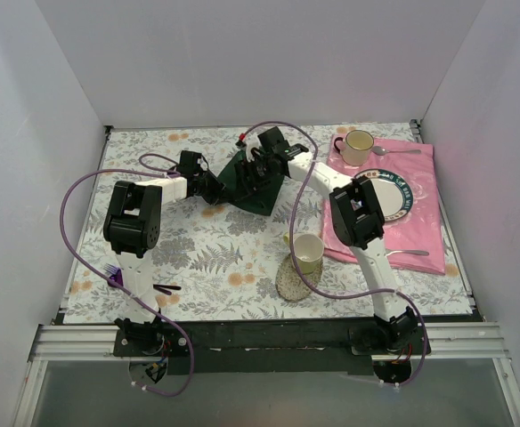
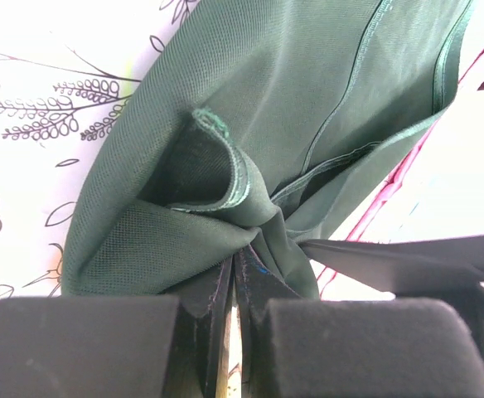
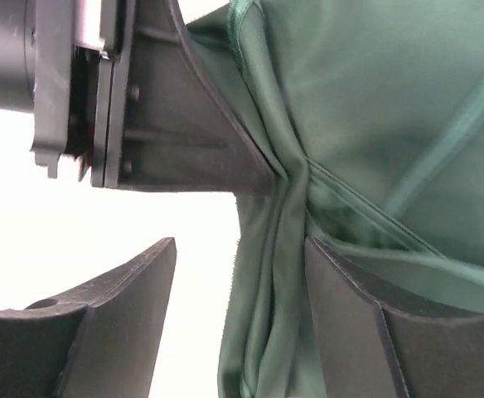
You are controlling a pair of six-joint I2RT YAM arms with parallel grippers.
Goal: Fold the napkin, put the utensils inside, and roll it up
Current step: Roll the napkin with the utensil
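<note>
The dark green napkin (image 1: pixel 242 185) lies bunched and partly lifted at the middle back of the table. My left gripper (image 1: pixel 213 188) is shut on a gathered corner of it; in the left wrist view the cloth (image 2: pixel 292 99) fans out from the closed gripper (image 2: pixel 235 269). My right gripper (image 1: pixel 260 171) is open at the napkin's left side. In the right wrist view a hanging fold (image 3: pixel 292 274) runs between the spread fingers of this gripper (image 3: pixel 238 307), against the right one. The slate-blue fork lies at front left.
A pink cloth (image 1: pixel 420 222) at the right carries a plate (image 1: pixel 394 197), a cup (image 1: pixel 359 144), a silver spoon (image 1: pixel 395 151) and a silver fork (image 1: pixel 413 253). A second cup (image 1: pixel 308 252) stands on a round mat (image 1: pixel 293 280). A purple-headed utensil (image 1: pixel 115 272) lies at front left.
</note>
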